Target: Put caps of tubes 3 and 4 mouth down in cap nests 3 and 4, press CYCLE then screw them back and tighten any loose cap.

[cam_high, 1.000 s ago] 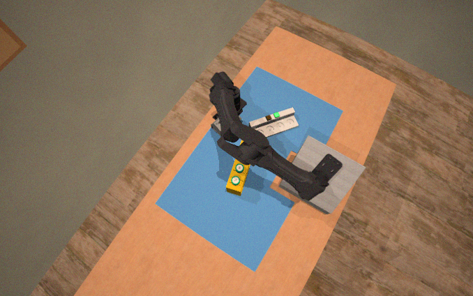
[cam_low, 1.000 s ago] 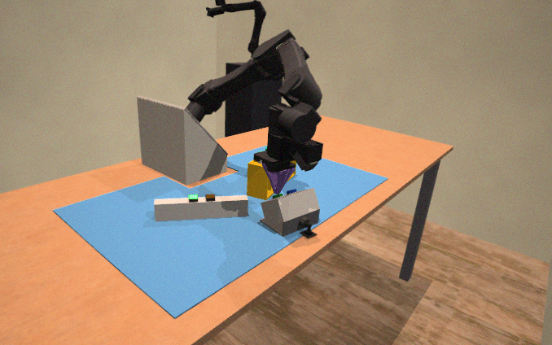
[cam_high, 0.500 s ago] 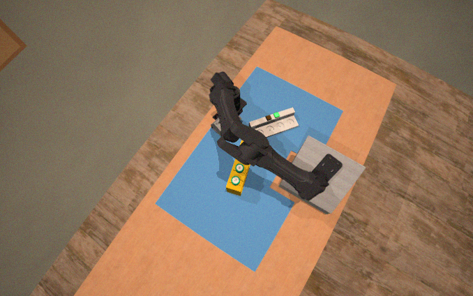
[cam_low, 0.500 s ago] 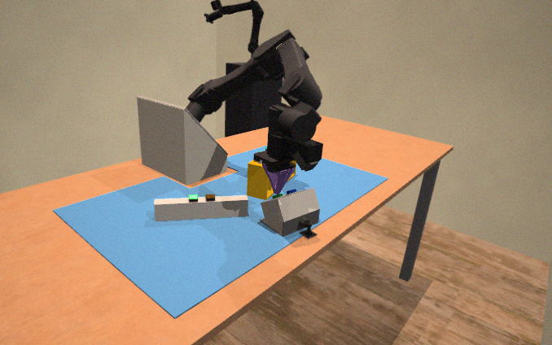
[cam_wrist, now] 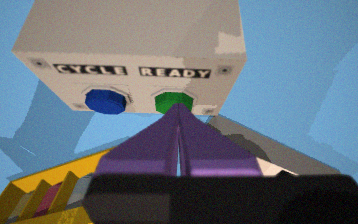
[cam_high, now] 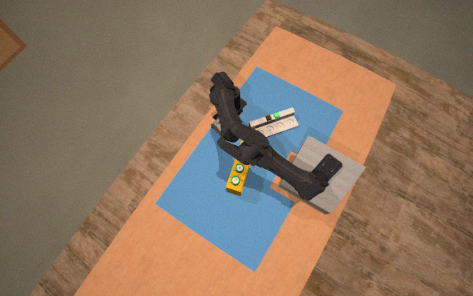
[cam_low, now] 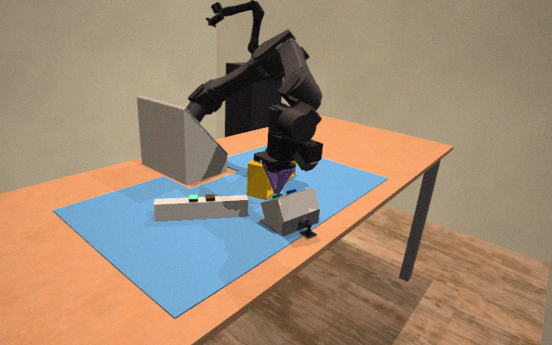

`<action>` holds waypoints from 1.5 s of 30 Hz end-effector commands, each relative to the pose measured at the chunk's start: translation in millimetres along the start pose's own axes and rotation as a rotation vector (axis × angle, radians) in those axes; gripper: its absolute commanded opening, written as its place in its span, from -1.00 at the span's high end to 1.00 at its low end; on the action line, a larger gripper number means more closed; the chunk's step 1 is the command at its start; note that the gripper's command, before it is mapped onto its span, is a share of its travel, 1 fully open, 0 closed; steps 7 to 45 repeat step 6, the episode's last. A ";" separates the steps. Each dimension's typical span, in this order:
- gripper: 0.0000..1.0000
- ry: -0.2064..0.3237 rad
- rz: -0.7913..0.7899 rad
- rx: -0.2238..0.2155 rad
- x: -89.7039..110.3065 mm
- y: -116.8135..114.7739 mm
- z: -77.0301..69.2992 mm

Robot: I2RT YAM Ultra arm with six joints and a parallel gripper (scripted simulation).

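1 closed, empty gripper (cam_wrist: 178, 107) with its tip on the green READY key (cam_wrist: 167, 101), blue CYCLE key (cam_wrist: 105, 101) beside.

Reaches from the grey base block up and over toward the small desk (cam_wrist: 135, 45), elbow high, forearm dropping steeply, wrist turned straight down above the desk. Pincer (cam_wrist: 178, 111) pinched fully together, purple fingers meeting in one point with nothing between them. Tip rests at the near edge of the green READY key (cam_wrist: 167, 101) on that desk.
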State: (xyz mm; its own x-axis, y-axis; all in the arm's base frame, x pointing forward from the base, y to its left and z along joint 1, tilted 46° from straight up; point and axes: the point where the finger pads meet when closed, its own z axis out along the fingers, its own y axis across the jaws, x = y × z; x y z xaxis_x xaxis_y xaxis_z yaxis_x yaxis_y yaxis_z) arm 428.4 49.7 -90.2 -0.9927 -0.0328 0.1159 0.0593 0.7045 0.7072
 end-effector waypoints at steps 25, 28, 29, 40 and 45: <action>1.00 -0.017 -0.002 0.002 -3.4 -1.1 -5.1; 1.00 -0.017 -0.002 0.002 -3.4 -1.1 -5.1; 1.00 -0.017 -0.002 0.002 -3.4 -1.1 -5.1; 1.00 -0.017 -0.002 0.002 -3.4 -1.1 -5.1; 1.00 -0.017 -0.002 0.002 -3.4 -1.1 -5.1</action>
